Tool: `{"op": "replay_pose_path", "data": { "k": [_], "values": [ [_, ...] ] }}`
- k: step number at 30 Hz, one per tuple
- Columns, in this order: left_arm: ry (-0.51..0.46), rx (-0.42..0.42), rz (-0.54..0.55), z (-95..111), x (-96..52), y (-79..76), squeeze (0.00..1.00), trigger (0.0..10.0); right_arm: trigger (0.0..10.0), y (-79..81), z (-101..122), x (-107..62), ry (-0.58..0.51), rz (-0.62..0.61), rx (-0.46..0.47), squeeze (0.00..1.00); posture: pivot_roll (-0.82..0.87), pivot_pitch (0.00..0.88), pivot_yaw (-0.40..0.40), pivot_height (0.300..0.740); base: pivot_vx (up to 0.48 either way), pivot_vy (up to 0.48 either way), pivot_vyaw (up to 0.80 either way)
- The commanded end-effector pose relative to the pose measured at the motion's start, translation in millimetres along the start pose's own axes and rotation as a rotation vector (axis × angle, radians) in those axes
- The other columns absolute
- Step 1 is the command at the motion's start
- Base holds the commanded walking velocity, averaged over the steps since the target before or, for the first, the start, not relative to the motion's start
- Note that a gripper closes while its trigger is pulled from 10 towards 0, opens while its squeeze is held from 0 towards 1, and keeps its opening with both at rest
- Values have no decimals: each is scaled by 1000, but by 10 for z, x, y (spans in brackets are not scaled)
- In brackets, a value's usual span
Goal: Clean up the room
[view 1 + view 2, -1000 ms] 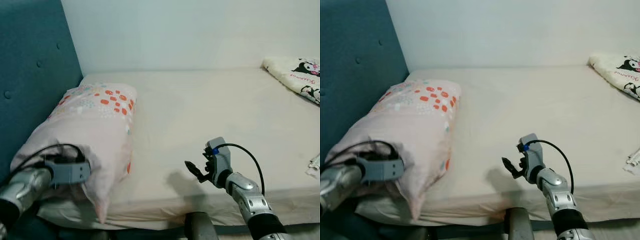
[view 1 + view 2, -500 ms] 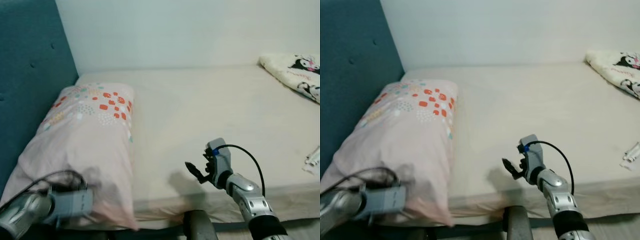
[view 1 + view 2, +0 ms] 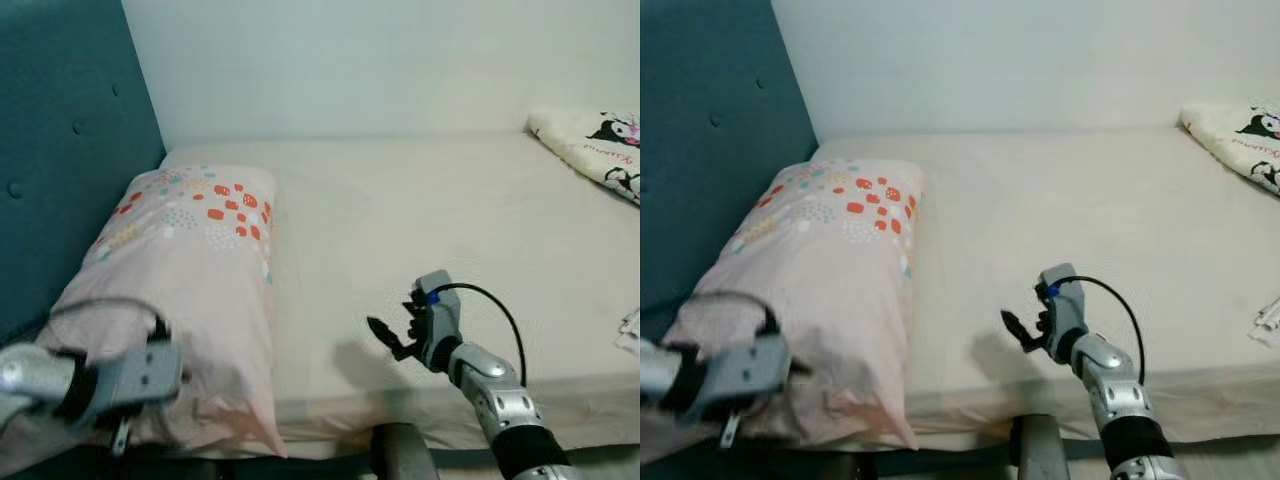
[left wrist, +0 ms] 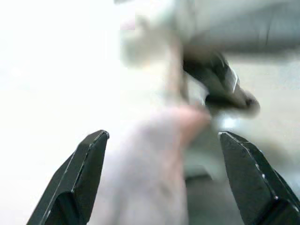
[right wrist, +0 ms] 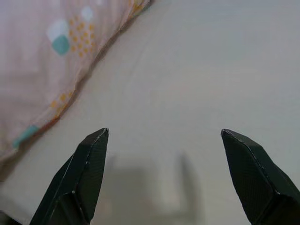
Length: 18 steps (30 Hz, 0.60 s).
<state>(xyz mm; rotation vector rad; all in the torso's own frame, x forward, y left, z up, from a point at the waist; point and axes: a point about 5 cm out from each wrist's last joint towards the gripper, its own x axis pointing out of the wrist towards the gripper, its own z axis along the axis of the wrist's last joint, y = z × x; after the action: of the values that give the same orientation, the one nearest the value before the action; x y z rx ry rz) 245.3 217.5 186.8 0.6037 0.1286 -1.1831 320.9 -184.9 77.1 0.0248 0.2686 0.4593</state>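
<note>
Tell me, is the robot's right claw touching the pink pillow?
Apart. In the left eye view the right gripper hovers over bare bed sheet, with a plain strip of sheet between it and the pillow.

head cameras down over bed [image 3: 420,210]

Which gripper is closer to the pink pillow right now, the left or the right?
Left. The left gripper is at the near end of the pink pillow, lifted clear above its fabric, fingers open. The right gripper hovers open over the bare bed sheet, clear of the pillow's side.
</note>
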Motion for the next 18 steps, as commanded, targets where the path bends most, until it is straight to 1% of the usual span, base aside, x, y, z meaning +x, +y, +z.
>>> {"op": "replay_pose_path", "data": {
  "k": [1, 2, 3, 4, 5, 7, 8, 9, 10, 11, 12, 13, 14, 15, 16, 18],
  "values": [
    [-128, -59, 125, 90, 17, 134, 0, 10000, 10000, -20, 79, 3, -46, -10, 32, 0, 32, 25, -27, 545, 0, 0, 0],
    [-267, -169, 370, 105, 117, 340, 0, 10000, 10000, -29, 105, 10, -65, -21, 53, 0, 23, 18, -22, 550, 0, 0, 0],
    [-267, -169, 370, 105, 117, 340, 0, 10000, 10000, -29, 105, 10, -65, -21, 53, 0, 23, 18, -22, 550, 0, 0, 0],
    [-334, -266, 516, 86, 200, 445, 0, 10000, 10000, -37, 116, 14, -74, -29, 63, 0, 22, 17, -22, 555, 0, 0, 0],
    [-376, -422, 644, 2, 353, 485, 0, 10000, 10000, -53, 134, 15, -82, -37, 71, 0, 22, 10, -26, 560, 0, 0, 0],
    [-376, -422, 644, 2, 353, 485, 0, 10000, 10000, -53, 134, 15, -82, -37, 71, 0, 22, 10, -26, 560, 0, 0, 0],
    [-375, -544, 714, -57, 529, 435, 0, 10000, 10000, -72, 149, 14, -87, -42, 73, 0, 17, 5, -28, 565, -375, 0, 0],
    [-390, -644, 725, -76, 664, 368, 0, 10000, 10000, -88, 165, 13, -92, -45, 75, 0, 17, 4, -28, 570, -480, 0, 0],
    [-426, -698, 744, -62, 796, 305, 0, 10000, 10000, -98, 184, 14, -99, -45, 75, 0, 20, 1, -32, 575, -480, 0, 0],
    [-426, -698, 744, -62, 796, 305, 0, 10000, 10000, -98, 184, 14, -99, -45, 75, 0, 20, 1, -32, 575, -480, 0, 0],
    [-471, -723, 733, -25, 868, 256, 0, 10000, 10000, -103, 195, 17, -102, -44, 73, 0, 21, 0, -34, 580, -480, 0, 0],
    [-471, -723, 733, -25, 868, 256, 0, 10000, 10000, -103, 195, 17, -102, -44, 73, 0, 21, 0, -34, 580, -480, 0, 0],
    [-493, -760, 719, -10, 934, 213, 0, 10000, 10000, -103, 205, 23, -104, -42, 72, 0, 21, 0, -35, 585, 0, 0, 0],
    [-488, -794, 734, -16, 1000, 193, 0, 10000, 10000, -97, 215, 33, -106, -37, 68, 0, 23, 0, -35, 590, 0, 0, 0],
    [-449, -815, 746, -36, 1053, 181, 0, 10000, 10000, -89, 223, 43, -108, -32, 68, 0, 25, 0, -32, 595, -247, 0, 0],
    [-460, -823, 761, -32, 1064, 194, 0, 10000, 10000, -79, 231, 54, -112, -27, 71, 0, 29, 0, -30, 600, -364, 0, 0]
  ]
}}
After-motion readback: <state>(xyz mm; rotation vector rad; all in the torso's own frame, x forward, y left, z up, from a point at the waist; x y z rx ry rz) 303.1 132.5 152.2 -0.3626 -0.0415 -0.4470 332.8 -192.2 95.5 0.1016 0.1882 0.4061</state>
